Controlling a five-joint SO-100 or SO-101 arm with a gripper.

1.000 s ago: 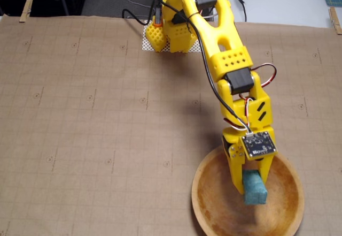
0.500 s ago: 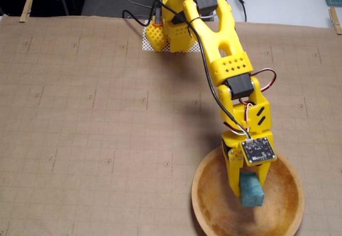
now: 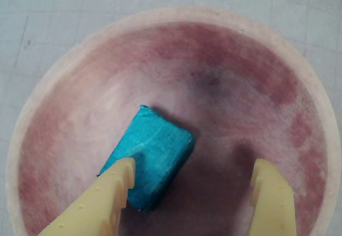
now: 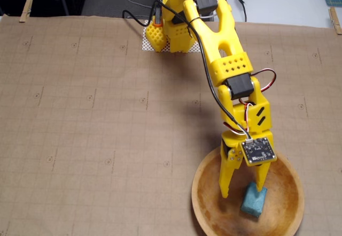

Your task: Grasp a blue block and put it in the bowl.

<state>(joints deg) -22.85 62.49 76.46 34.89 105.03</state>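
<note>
The blue block [image 3: 152, 158] lies inside the wooden bowl [image 3: 224, 16], on its floor left of centre in the wrist view. My yellow gripper [image 3: 193, 166] hangs over the bowl with its jaws partly open. The left fingertip [image 3: 120, 174] overlaps the block's near end, and the right fingertip [image 3: 264, 174] is well clear of it. In the fixed view the block [image 4: 253, 199] rests in the bowl [image 4: 199, 188] at the lower right. The gripper [image 4: 243, 189] stands just above it, and one finger sits right by the block's top edge.
The brown gridded mat [image 4: 96, 118] covers the table. The arm's base [image 4: 171, 32] stands at the far edge, with cables behind it. The bowl sits near the mat's front right corner, partly cut off by the frame's lower edge.
</note>
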